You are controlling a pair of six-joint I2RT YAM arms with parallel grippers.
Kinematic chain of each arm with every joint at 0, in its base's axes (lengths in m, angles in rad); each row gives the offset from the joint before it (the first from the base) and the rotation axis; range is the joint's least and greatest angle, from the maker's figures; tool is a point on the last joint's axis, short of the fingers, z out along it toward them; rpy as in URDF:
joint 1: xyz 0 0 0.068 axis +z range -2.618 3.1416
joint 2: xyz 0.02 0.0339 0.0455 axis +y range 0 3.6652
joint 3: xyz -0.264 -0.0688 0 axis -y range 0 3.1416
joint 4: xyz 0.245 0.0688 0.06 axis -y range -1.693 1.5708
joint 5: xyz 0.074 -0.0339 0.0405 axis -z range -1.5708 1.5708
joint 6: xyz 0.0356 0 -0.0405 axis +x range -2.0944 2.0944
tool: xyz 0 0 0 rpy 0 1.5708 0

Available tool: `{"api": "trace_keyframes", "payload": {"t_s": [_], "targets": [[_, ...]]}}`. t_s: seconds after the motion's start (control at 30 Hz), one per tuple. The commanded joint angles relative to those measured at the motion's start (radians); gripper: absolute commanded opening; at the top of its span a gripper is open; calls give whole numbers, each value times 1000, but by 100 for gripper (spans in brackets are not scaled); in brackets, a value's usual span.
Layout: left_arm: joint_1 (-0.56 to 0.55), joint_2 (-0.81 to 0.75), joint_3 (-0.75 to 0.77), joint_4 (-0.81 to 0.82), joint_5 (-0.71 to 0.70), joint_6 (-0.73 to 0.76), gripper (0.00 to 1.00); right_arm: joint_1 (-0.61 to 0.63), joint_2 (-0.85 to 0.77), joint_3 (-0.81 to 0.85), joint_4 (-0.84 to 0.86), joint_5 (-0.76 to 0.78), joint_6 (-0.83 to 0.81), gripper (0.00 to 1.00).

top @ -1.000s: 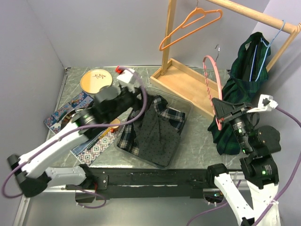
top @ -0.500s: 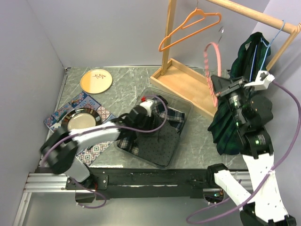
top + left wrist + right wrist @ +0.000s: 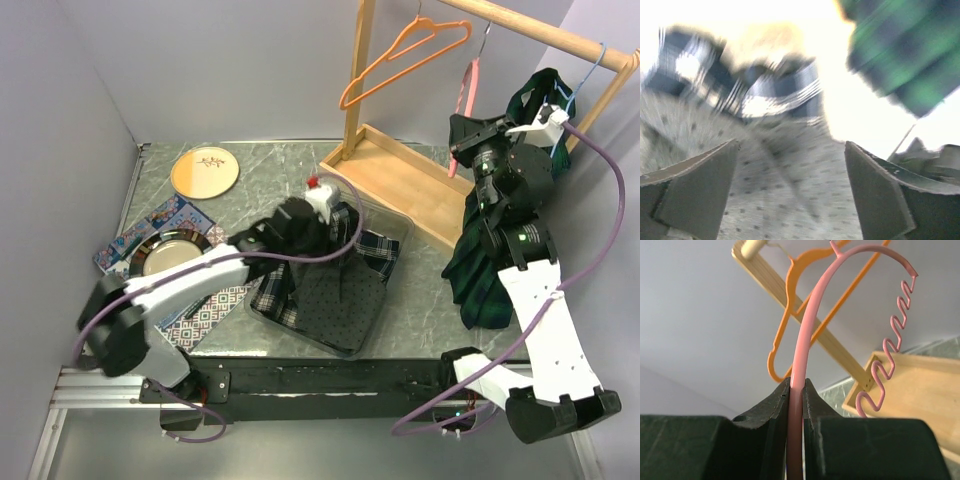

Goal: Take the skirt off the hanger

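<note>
Since the pink hanger [image 3: 467, 85] is bare, the grey dotted skirt [image 3: 335, 305] lying on top in the clear bin [image 3: 398, 235] on the bench [image 3: 270, 165] looks like the one already off it (not certain, a checked cloth [image 3: 270, 295] lies in there too). The right gripper [image 3: 463, 128] is raised just beside the wooden rail [image 3: 540, 30], fingers clamped on the hanger's curved plastic; can't tell if the hook is over the rail. The left gripper [image 3: 345, 222] hovers over the bin, fingers spread wide, nothing between them.

Handling: the skirt is probably soft, light and floppy. It will bunch and drape and isn't fragile. Best pinched at a raised fold or the waistband edge, not on flat cloth. The hanger is stiff plastic, likely slick, and could swivel in the fingers.

Views: the overhead shows both arms, the orange hanger [image 3: 400, 55] on the rail, and the green plaid garment [image 3: 495, 270] on a blue hanger [image 3: 590, 75] at the rail's right end. The left wrist view (blurred) shows the dot pattern close up and the empty gap between the fingers, which the overhead can't confirm. The right wrist view shows the fingers shut tight on the pink plastic, with the wavy lower bar free.
</note>
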Motion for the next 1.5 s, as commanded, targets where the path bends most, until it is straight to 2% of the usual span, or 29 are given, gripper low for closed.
{"api": "trace_keyframes", "payload": {"t_s": [0.0,0.1,0.27,0.4,0.6,0.8,0.87,0.93,0.97,1.03,1.07,1.13,1.17,1.3,1.43,1.47], "targets": [[-6,-144,70,4,132,25,97,0,13,87,205,38,-28,0],[-6,-152,90,-18,207,27,97,0,13,72,246,16,-10,0],[-6,-170,136,-101,220,64,97,0,24,88,265,45,-2,0],[-6,-218,182,-190,238,168,97,0,82,127,259,91,-14,0],[-6,-316,224,-318,-19,321,97,-3,159,159,233,110,10,0],[-4,-443,127,-276,-222,435,97,-1,177,130,219,104,36,0],[-6,-501,20,-158,-323,510,97,-3,168,125,199,97,39,0],[-6,-534,-57,-77,-430,542,97,-1,156,111,194,78,30,6],[-6,-558,-107,-27,-458,548,97,-1,142,108,191,68,18,23],[-6,-578,-166,3,-481,542,97,-3,128,122,149,21,-2,42],[-6,-598,-189,49,-483,548,97,-2,125,136,109,7,-16,55],[-6,-612,-255,101,-500,570,97,-1,108,177,-53,-16,-11,63],[-6,-615,-261,109,-510,603,97,-1,69,168,-82,-40,1,69],[-6,-611,-228,77,-538,569,97,0,-67,68,-140,-122,15,73],[-6,-647,-275,109,-539,585,97,-1,-88,234,-371,-39,-80,64],[-6,-663,-286,138,-555,597,97,-3,-90,271,-416,20,-123,63]]}}
